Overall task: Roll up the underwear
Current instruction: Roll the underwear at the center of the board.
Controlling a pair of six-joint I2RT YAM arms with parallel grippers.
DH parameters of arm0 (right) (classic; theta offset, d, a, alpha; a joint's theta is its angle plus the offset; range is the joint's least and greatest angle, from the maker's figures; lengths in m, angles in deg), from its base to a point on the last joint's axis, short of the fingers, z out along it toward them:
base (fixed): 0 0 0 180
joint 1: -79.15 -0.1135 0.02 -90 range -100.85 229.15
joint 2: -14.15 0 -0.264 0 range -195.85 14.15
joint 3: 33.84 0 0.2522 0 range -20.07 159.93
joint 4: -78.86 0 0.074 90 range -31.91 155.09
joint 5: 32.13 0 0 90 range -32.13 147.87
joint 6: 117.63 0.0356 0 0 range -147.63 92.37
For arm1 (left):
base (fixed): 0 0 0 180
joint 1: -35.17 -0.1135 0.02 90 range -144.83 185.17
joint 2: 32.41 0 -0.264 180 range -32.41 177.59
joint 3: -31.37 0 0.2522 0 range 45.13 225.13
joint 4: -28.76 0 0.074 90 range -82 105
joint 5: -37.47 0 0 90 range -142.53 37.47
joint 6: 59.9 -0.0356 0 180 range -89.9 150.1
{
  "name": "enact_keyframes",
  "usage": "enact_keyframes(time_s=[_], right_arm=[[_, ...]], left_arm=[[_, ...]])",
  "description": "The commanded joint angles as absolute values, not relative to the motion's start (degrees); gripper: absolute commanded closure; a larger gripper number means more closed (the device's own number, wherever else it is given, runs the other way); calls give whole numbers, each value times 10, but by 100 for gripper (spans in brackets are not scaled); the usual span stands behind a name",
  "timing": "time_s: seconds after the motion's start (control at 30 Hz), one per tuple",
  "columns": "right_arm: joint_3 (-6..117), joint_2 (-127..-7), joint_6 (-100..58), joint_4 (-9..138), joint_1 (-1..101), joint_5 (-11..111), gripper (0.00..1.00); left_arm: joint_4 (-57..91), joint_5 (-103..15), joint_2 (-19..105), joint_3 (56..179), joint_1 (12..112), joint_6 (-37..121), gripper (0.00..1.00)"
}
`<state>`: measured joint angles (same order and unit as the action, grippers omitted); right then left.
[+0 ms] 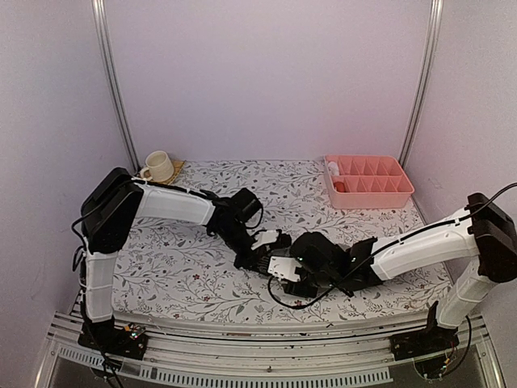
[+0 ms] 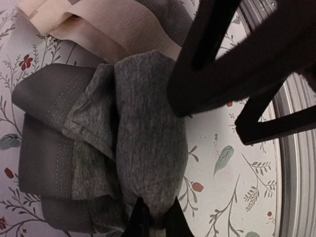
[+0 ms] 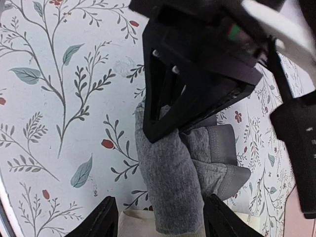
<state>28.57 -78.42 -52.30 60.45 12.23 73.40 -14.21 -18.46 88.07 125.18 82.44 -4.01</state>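
Observation:
A grey underwear point(image 2: 148, 148) lies partly rolled on the floral cloth, with a darker stitched band point(image 2: 44, 148) on its left. My left gripper point(image 2: 157, 219) is shut, pinching the near end of the roll. In the right wrist view the same grey roll point(image 3: 168, 177) lies between the spread fingers of my right gripper point(image 3: 163, 219), which is open around it. My left gripper's black body point(image 3: 197, 74) sits over the roll's far end. A cream waistband point(image 2: 113, 24) of the taupe underwear lies at the roll's near end in the right wrist view point(image 3: 133, 224). In the top view both grippers point(image 1: 260, 257) point(image 1: 284, 273) meet mid-table and hide the cloth.
A pink divided tray point(image 1: 367, 182) stands at the back right. A cream cup point(image 1: 158, 166) sits at the back left. The table's metal front rail point(image 2: 296, 148) runs close to the right of the roll.

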Motion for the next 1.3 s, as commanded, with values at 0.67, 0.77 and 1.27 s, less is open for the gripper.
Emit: enact_keyframes(time_s=[0.67,0.77,1.27], right_arm=[[362,-968,-625,622,102,892,61],[373,-989,-616,599,103,898,75],[429,-966,-540,488,158,709,92]], left_arm=[[-272,-157,954,1302,781,-10,100],[-272,-156,955,1301,777,-14,100],[9,-161,724,1104,746,19,22]])
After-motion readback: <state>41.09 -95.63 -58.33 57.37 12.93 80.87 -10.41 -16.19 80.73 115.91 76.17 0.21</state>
